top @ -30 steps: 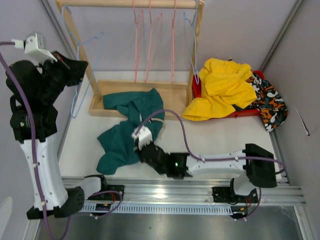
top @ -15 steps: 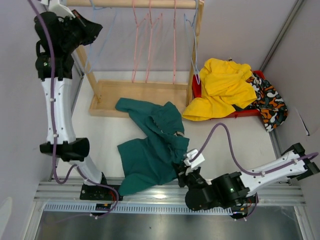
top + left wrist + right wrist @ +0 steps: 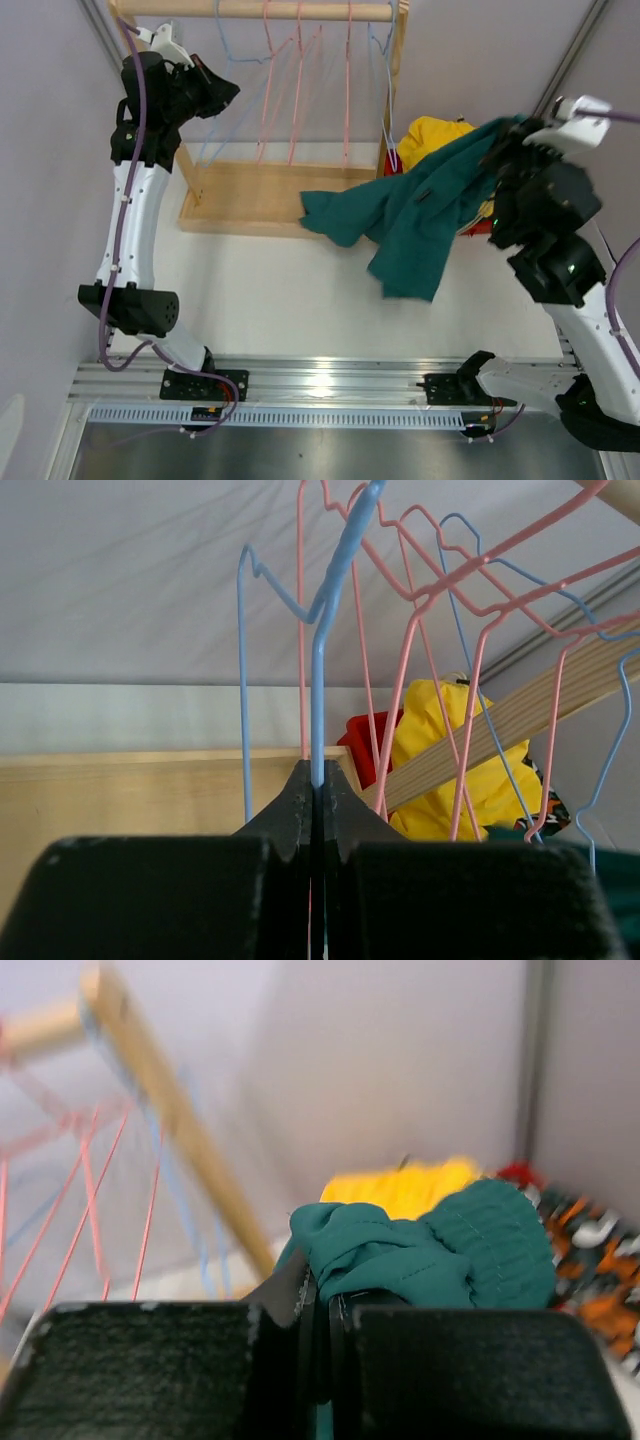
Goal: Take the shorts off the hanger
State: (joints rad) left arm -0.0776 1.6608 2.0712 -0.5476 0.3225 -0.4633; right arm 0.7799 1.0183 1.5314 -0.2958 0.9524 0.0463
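Meanwhile, at upper left, the left hand (image 3: 222,93) is pinched tight on a blue hanger (image 3: 318,670) beneath the wooden rail (image 3: 260,9). Mid-frame, the dark green shorts (image 3: 420,215) hang free of any hanger above the counter (image 3: 300,300), their long axis slanting from the bunched waist at upper right down to the legs at lower left. At right, the right hand (image 3: 503,135) is clamped on that bunch. So small a bite could slip, or the trailing legs could snag the rack post (image 3: 396,90).
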